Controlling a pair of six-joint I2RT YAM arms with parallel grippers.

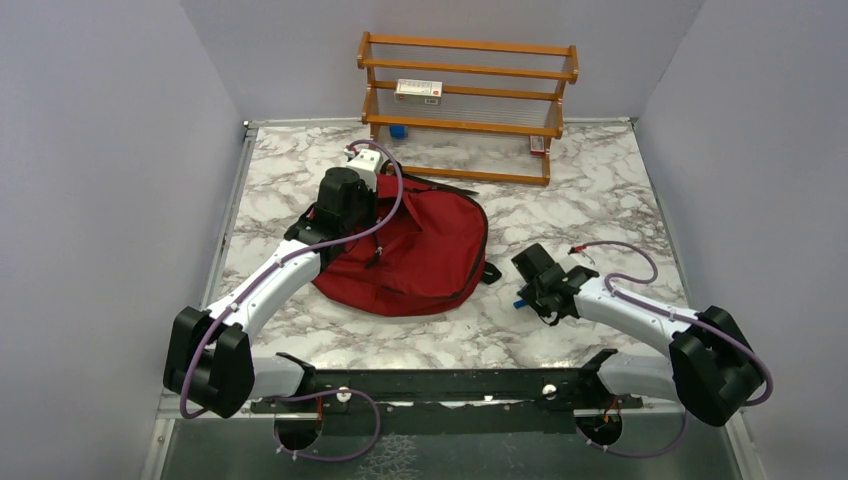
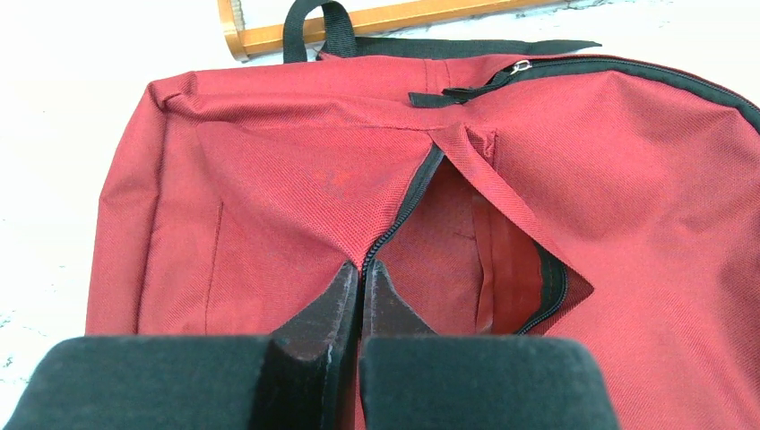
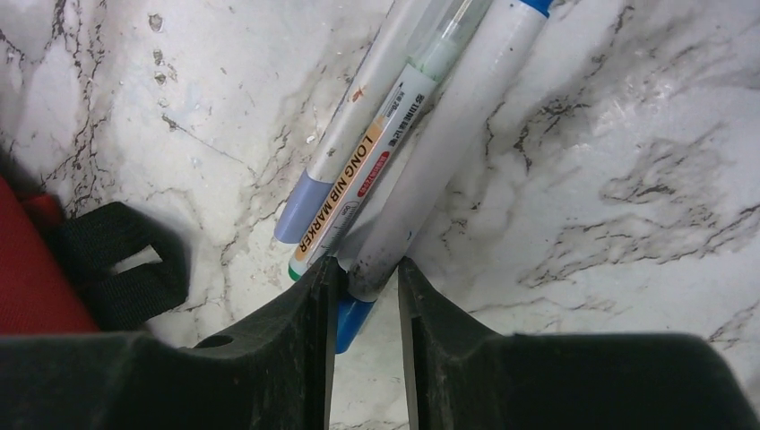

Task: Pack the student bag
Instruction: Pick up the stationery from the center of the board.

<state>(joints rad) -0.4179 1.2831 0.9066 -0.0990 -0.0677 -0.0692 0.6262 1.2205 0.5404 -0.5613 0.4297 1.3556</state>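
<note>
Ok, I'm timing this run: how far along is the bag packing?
Done: the student bag has its pocket unzipped, edge pinched by the left gripper. In hand: the right gripper straddles a white pen on the table, grip unconfirmed. Left: it, the lavender-capped pen and the marker lie outside the bag.

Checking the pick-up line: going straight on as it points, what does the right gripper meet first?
Probably the white marker, between the jaws of the right gripper; marble table just beneath.
</note>
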